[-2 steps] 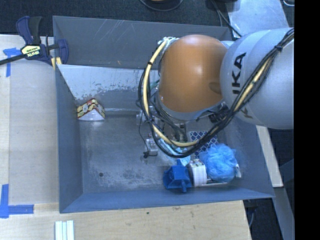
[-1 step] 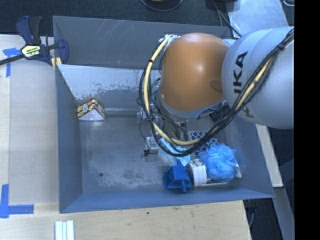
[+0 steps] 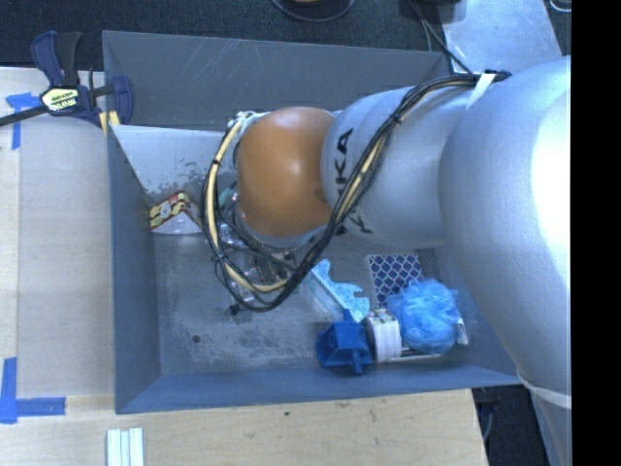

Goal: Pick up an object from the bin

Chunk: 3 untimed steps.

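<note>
My gripper hangs low over the left middle of the bin floor, mostly hidden under the arm's orange cover and cables. Just to its left, against the bin's left wall, lies a small clear packet with a red and yellow label. Right of the gripper a pale blue flat piece lies on the floor. Nothing is visible in the gripper's hold.
Along the front right lie a dark blue blocky thing, a white cylinder, a light blue crumpled ball and a blue-and-white patterned piece. The arm covers the bin's right and back. Bare floor shows at the front left.
</note>
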Each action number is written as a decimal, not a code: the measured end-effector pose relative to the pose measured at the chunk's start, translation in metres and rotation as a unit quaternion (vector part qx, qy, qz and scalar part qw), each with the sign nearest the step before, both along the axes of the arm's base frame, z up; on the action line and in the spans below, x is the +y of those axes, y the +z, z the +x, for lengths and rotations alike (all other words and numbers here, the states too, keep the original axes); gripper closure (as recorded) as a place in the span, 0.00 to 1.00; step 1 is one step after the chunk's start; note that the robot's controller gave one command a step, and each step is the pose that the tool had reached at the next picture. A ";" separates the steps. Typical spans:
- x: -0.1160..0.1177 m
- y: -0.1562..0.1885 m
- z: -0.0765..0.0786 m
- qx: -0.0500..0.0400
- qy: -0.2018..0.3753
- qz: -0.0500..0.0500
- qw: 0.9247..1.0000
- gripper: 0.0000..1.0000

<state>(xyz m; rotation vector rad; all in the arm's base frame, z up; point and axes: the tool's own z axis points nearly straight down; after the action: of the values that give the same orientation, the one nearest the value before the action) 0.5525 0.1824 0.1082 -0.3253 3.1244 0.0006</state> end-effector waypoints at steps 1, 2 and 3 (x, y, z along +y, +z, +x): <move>0.045 0.054 0.047 -0.004 -0.038 0.002 0.999 0.00; 0.055 0.016 0.069 -0.006 -0.017 0.002 1.000 0.00; 0.051 0.006 0.068 -0.012 -0.040 0.005 0.999 0.00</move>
<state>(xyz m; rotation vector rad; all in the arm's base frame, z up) 0.6201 0.2337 0.1142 -0.1988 3.1094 0.0136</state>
